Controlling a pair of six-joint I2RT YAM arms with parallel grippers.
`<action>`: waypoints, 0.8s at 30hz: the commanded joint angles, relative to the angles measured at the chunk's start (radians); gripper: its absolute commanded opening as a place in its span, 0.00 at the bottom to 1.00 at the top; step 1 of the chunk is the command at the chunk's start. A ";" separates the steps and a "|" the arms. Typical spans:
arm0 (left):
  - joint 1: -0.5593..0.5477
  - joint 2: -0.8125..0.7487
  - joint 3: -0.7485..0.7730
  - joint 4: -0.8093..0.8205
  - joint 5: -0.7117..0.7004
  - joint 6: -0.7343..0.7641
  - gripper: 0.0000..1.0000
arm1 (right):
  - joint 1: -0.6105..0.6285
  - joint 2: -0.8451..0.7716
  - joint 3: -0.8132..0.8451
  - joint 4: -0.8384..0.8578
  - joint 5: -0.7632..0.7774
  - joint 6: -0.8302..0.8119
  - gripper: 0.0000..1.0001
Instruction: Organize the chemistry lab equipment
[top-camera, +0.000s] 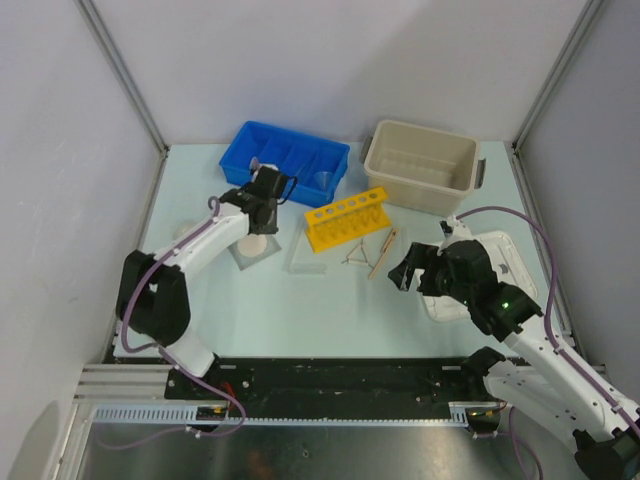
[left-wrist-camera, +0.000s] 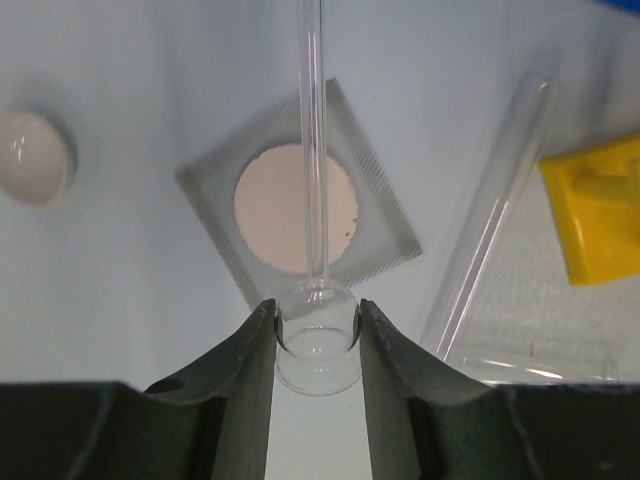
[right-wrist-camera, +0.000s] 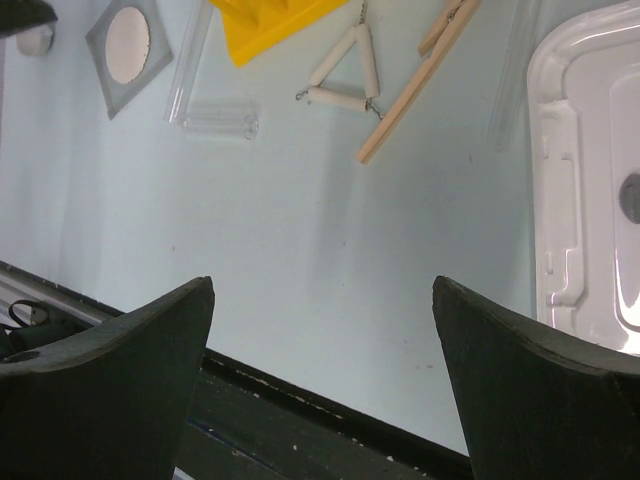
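My left gripper (left-wrist-camera: 317, 315) is shut on the bowl of the clear funnel (left-wrist-camera: 318, 345), whose long stem points away over the square gauze with white centre (left-wrist-camera: 300, 205). In the top view this gripper (top-camera: 262, 195) hangs above the gauze (top-camera: 255, 248), near the blue bin. The yellow holed rack (top-camera: 347, 218), wire triangle (top-camera: 357, 256) and wooden clamp stick (top-camera: 383, 252) lie mid-table. My right gripper (top-camera: 412, 270) is open and empty above bare table; its wrist view shows the triangle (right-wrist-camera: 345, 75), clamp stick (right-wrist-camera: 420, 75) and rack (right-wrist-camera: 265, 20). The tiny blue piece is out of view.
The blue divided bin (top-camera: 285, 160) and beige tub (top-camera: 420, 165) stand at the back. The white lid (top-camera: 505, 265) lies under my right arm. Clear test tubes (right-wrist-camera: 215, 120) lie beside the rack. A small white round dish (left-wrist-camera: 35, 155) sits left of the gauze.
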 joint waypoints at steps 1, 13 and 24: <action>0.042 0.067 0.120 0.116 0.086 0.141 0.37 | -0.003 0.000 -0.001 0.022 0.011 -0.011 0.96; 0.146 0.270 0.403 0.216 0.307 0.374 0.38 | -0.028 0.006 0.008 0.020 0.000 -0.024 0.96; 0.220 0.512 0.728 0.242 0.442 0.477 0.39 | -0.040 0.055 0.051 -0.009 0.005 -0.021 0.96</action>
